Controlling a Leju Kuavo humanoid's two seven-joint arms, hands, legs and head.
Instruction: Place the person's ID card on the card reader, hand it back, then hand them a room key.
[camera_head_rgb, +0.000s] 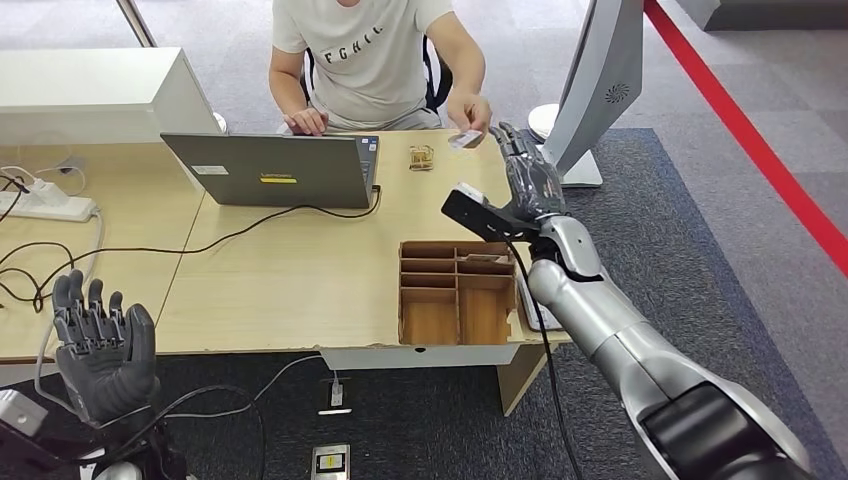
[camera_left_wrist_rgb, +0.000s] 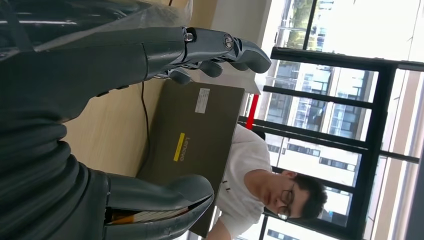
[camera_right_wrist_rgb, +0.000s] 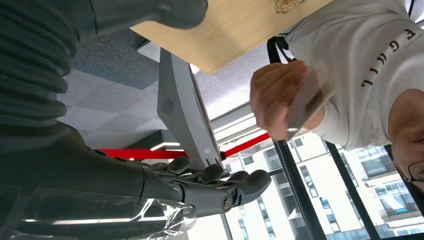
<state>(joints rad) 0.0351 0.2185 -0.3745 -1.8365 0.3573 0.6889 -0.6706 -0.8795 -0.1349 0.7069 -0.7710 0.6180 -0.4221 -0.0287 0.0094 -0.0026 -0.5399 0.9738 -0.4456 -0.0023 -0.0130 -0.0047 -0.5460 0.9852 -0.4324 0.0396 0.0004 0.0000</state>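
Note:
Across the wooden table (camera_head_rgb: 280, 290), a person in a white T-shirt (camera_head_rgb: 365, 55) holds out a small pale card (camera_head_rgb: 465, 139) in one hand. My right hand (camera_head_rgb: 527, 175) is raised just beside and below that card, fingers spread, holding nothing. In the right wrist view the card (camera_right_wrist_rgb: 305, 102) is pinched in the person's hand (camera_right_wrist_rgb: 275, 95), apart from my fingers (camera_right_wrist_rgb: 220, 185) and thumb (camera_right_wrist_rgb: 170, 10). My left hand (camera_head_rgb: 100, 345) is raised open off the table's near left edge; its fingers (camera_left_wrist_rgb: 220, 47) and thumb (camera_left_wrist_rgb: 165, 195) hold nothing.
A grey laptop (camera_head_rgb: 270, 170) stands open mid-table with cables trailing left to a power strip (camera_head_rgb: 45, 205). A wooden compartment box (camera_head_rgb: 457, 292) sits left of my right forearm. A small wooden item (camera_head_rgb: 421, 157) lies near the person. A white standing screen (camera_head_rgb: 590, 90) rises at the right.

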